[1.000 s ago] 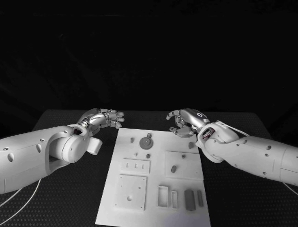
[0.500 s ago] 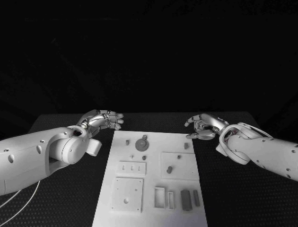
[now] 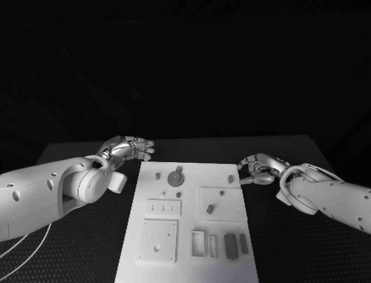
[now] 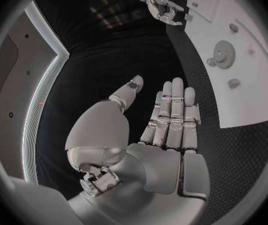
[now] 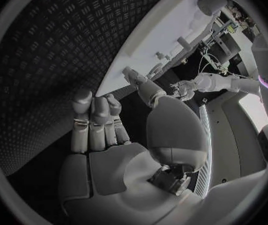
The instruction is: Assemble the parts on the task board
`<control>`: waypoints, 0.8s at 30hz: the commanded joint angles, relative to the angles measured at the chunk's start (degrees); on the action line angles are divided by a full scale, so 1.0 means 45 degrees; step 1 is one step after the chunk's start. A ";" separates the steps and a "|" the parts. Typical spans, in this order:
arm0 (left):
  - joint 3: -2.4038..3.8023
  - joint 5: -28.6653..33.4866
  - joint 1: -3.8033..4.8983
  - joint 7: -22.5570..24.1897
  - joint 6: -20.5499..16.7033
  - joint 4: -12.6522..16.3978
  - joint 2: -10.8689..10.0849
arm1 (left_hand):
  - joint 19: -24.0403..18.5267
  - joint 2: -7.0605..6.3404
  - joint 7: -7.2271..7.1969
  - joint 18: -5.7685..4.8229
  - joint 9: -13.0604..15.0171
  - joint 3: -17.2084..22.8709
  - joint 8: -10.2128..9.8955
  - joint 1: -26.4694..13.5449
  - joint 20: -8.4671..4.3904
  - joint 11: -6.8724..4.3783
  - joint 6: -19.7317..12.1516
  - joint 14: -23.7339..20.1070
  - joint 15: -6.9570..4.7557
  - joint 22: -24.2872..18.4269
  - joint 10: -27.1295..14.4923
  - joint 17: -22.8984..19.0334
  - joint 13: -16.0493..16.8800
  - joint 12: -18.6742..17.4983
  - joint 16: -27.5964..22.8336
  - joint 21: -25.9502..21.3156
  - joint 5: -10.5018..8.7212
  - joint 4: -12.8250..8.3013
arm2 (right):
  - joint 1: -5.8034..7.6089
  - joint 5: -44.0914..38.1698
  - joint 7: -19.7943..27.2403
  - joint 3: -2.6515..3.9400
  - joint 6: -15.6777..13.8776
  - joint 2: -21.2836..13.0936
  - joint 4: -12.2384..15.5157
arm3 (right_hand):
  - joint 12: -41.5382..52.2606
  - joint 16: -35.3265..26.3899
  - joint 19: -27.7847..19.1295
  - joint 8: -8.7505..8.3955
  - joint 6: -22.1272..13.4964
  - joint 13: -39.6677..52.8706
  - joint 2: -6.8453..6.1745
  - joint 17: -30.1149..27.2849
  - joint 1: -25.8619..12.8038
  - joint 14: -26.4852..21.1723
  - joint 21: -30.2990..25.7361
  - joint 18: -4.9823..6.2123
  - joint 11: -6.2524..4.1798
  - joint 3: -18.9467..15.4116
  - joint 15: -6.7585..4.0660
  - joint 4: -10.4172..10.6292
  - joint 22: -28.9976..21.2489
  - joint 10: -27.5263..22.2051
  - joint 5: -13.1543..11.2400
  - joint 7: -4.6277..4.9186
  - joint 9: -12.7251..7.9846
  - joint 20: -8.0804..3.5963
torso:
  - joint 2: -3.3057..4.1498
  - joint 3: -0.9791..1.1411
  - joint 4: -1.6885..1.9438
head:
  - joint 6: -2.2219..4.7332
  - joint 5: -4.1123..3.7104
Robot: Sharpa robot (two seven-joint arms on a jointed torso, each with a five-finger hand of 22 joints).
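The white task board lies lengthwise in the middle of the black table. A grey gear sits near its far end, and small grey parts are spread along it. Two dark oblong parts sit beside two empty slots near the front. My left hand hovers off the board's far left corner. In the left wrist view its fingers are straight, its thumb is apart, and it holds nothing. My right hand is beside the board's right edge, fingers loosely bent and empty.
Black studded table surrounds the board on all sides. The left wrist view shows the gear on the board and my right hand beyond it. Raised square plates sit on the board's near half.
My right hand has moved from above the board's far right corner to the right and nearer, off the board's edge. The left hand has stayed put.
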 commanded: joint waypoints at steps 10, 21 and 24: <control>0.0006 -0.0055 -0.0031 0.0127 0.0263 -0.0024 0.0069 | 0.0010 0.0067 -0.0010 0.0106 0.0008 0.0052 0.0040 -0.0099 -0.0103 0.0029 0.0006 -0.0019 0.0037 -0.0016 0.0033 0.0020 0.0010 -0.0006 -0.0048 0.0063 -0.0072 -0.0037 | -0.0331 0.0061 0.0336 0.0011 0.0184 0.0501 -0.0392 | 0.0108 -0.0073 -0.0129 0.0065 0.0479 -0.0065 0.0349 0.0080 0.0734 -0.0108 -0.0075 0.0595 0.0187 0.0219 -0.0051 0.0094 0.0187 -0.0680 -0.1333 0.0369 -0.0052 0.0042 | -0.0011 -0.0003 0.0005 | -0.0118 0.0080; 0.0006 -0.0064 -0.0036 0.0102 0.0255 -0.0025 0.0063 | 0.0009 0.0076 -0.0007 0.0105 0.0009 0.0052 0.0037 -0.0106 -0.0102 0.0034 0.0000 -0.0021 0.0039 -0.0018 0.0026 0.0023 0.0010 -0.0010 -0.0052 0.0065 -0.0072 -0.0033 | -0.0479 0.0061 0.0361 0.0011 0.0034 0.0787 -0.0528 | 0.0184 -0.0042 -0.0114 0.0448 0.1149 -0.0102 0.0659 0.0152 0.0841 -0.0092 -0.0004 0.0595 0.0073 0.0706 -0.0155 0.0448 0.0216 -0.0630 -0.1404 0.0245 0.0101 0.0059 | -0.0024 -0.0038 0.0019 | -0.0183 0.0130; 0.0006 -0.0070 -0.0036 0.0096 0.0266 -0.0020 0.0064 | 0.0009 0.0076 -0.0006 0.0105 0.0009 0.0052 0.0035 -0.0106 -0.0102 0.0035 -0.0002 -0.0021 0.0039 -0.0019 0.0024 0.0024 0.0010 -0.0011 -0.0053 0.0066 -0.0072 -0.0033 | -0.0516 0.0060 0.0380 0.0011 0.0043 0.0821 -0.0542 | 0.0197 -0.0040 -0.0124 0.0565 0.1364 -0.0115 0.0737 0.0167 0.0849 -0.0091 0.0020 0.0595 0.0001 0.0762 -0.0218 0.0448 0.0224 -0.0617 -0.1404 0.0164 0.0150 0.0057 | -0.0022 -0.0043 0.0022 | -0.0209 0.0151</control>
